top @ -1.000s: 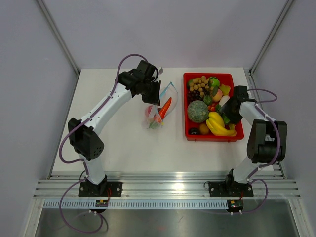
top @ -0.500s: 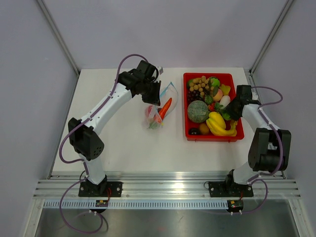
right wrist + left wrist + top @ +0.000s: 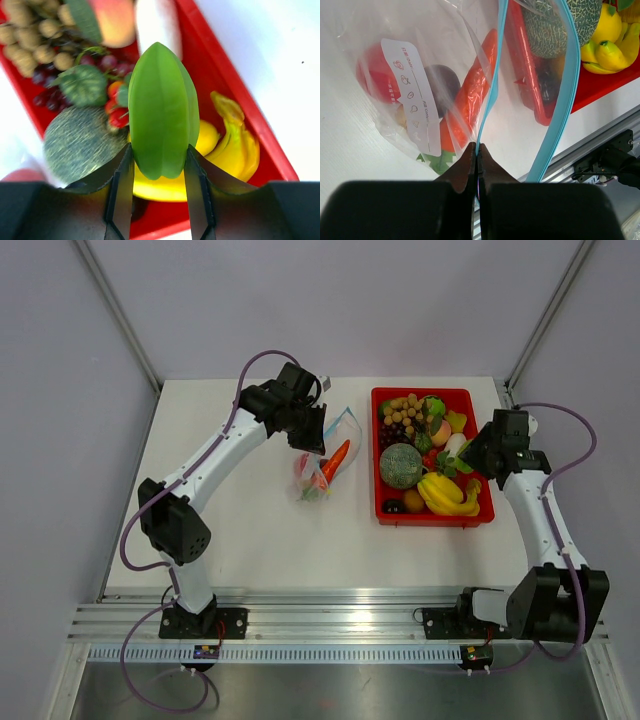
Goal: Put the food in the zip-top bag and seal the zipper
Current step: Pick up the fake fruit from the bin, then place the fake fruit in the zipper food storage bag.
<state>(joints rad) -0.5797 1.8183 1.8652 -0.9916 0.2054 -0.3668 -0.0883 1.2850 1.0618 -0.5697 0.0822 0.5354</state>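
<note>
The left tool is fully closed, its 2 fingers pinching the teal zipper at 1 lip of the zip-top bag. The bag's other zipper lip bows away to the right, so the mouth gapes open. The bag lies on the bench near the middle of the far edge, just left of the red tray. Inside it are an orange carrot lying lengthwise toward the mouth, a red round fruit, a dark round piece and some leafy greens at the bottom.

The right tool is partly open and clamped on a ridged green fruit, which stands upright between the 2 fingers. It hangs over the right side of the red tray, which sits toward the far right corner of the bench. Below it in the tray lie the green melon, the yellow bananas, dark grapes and brown nuts.
</note>
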